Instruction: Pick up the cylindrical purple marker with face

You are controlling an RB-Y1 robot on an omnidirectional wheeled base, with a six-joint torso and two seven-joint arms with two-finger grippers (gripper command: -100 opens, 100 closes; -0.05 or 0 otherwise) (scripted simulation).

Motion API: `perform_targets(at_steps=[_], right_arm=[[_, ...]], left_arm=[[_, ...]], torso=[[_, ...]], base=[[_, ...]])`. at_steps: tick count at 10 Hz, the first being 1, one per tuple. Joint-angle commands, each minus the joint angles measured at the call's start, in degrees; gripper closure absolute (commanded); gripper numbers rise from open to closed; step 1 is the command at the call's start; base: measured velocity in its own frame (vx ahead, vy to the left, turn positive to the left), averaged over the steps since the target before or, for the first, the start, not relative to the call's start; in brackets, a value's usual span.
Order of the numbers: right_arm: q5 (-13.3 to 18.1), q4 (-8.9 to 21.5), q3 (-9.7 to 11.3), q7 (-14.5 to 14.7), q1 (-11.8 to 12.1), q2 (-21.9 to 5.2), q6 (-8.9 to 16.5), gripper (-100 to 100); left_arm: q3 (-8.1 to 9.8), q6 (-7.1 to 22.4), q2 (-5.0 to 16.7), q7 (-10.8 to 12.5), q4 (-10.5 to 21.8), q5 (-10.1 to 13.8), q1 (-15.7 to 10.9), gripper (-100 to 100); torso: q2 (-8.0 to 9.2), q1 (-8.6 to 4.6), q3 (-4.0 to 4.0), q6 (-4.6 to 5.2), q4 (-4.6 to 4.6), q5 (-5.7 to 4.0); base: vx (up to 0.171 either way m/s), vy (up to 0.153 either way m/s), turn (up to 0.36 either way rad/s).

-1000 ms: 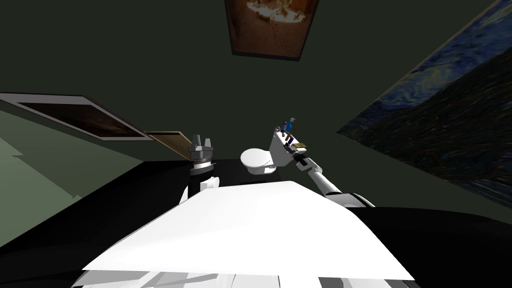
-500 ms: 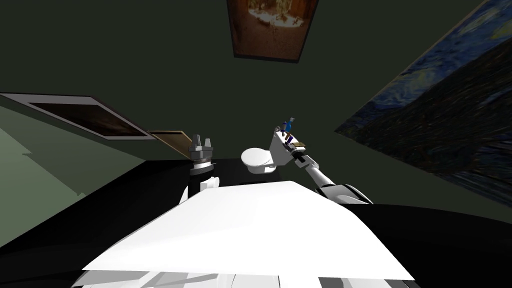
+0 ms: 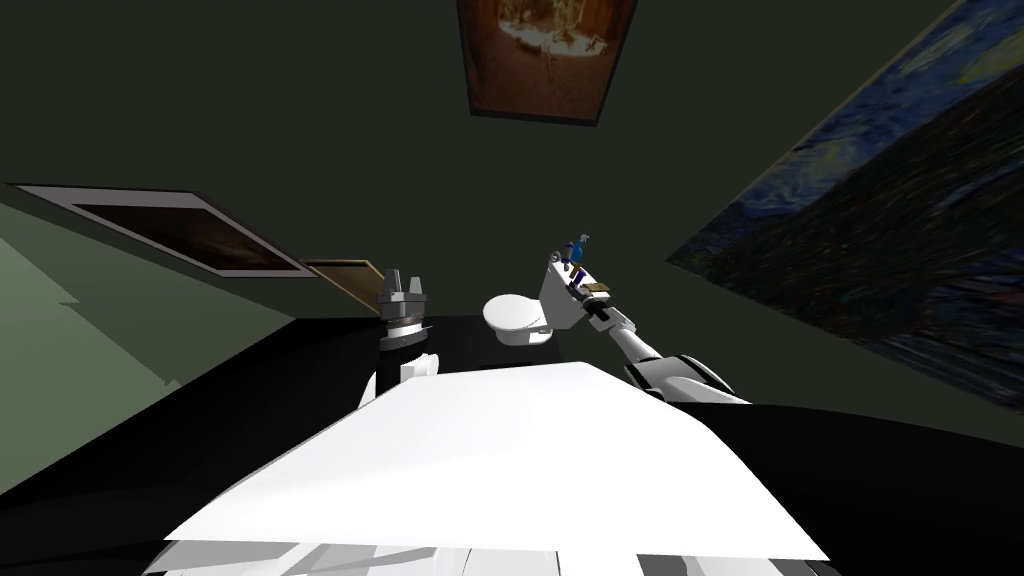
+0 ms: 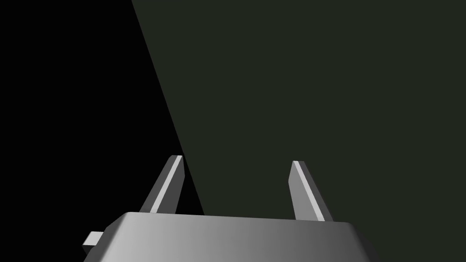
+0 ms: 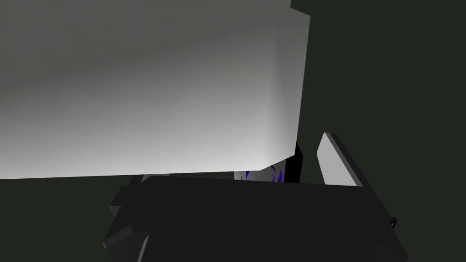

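Head view: the small cylindrical purple marker (image 3: pixel 576 282) lies on top of the white toilet tank (image 3: pixel 556 300), just ahead of your right gripper (image 3: pixel 586 297). A blue figurine (image 3: pixel 577 246) stands further out past the marker, and a flat tan item (image 3: pixel 598 290) sits right beside the gripper. Expect the marker to be light and stiff, with a smooth round barrel that will roll or squirt out if pinched off-centre, so take it mid-barrel, blades across the diameter. Your left gripper (image 3: pixel 403 278) is parked upright, well away from the tank. Left wrist view: its blades are spread wide with nothing between them. Right wrist view: the tank's pale face sits very close. A sliver of the marker (image 5: pixel 263 174) shows right at the gripper body, inside the visible finger (image 5: pixel 339 159), with a dark gap between the two. That blade isn't touching it; the other blade is mostly hidden by the tank. I read this gripper as open around the marker, not yet clamped. You can't see how the far blade sits.
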Motion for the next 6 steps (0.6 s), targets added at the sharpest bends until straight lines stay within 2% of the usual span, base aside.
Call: perform_targets(at_steps=[1, 2, 3, 4, 6], right_arm=[[-0.3, 2.9, 0.5, 0.0, -2.9, -0.2, 0.4, -100], [-0.3, 4.5, 0.5, 0.0, -3.4, -0.2, 0.4, -100], [-2.4, 6.8, 3.1, 1.5, -6.0, -0.8, -1.6, -100], [-2.4, 7.9, 3.1, 1.5, -7.2, -0.8, -1.6, -100], [-2.4, 11.0, 3.1, 1.5, -10.5, -0.8, -1.6, -100]], left_arm=[[0.00, 0.0, 0.0, 0.0, 0.0, 0.0, 0.0, 0], [0.00, 0.0, 0.0, 0.0, 0.0, 0.0, 0.0, 0], [0.00, 0.0, 0.0, 0.0, 0.0, 0.0, 0.0, 0], [0.00, 0.0, 0.0, 0.0, 0.0, 0.0, 0.0, 0], [0.00, 0.0, 0.0, 0.0, 0.0, 0.0, 0.0, 0]], torso=[[0.00, 0.00, 0.00, 0.00, 0.00, 0.00], [-0.13, -0.01, -0.06, 0.00, -0.02, 0.00], [-0.29, -0.04, -0.16, 0.00, -0.06, -0.01], [-0.13, 0.02, -0.08, -0.02, -0.04, -0.01], [-0.14, -0.01, -0.07, 0.00, -0.02, 0.00]], base=[[-0.054, 0.011, -0.004], [-0.003, 0.006, -0.003], [-0.078, 0.024, 0.034], [-0.105, 0.018, 0.015], [-0.030, 0.007, -0.004]])
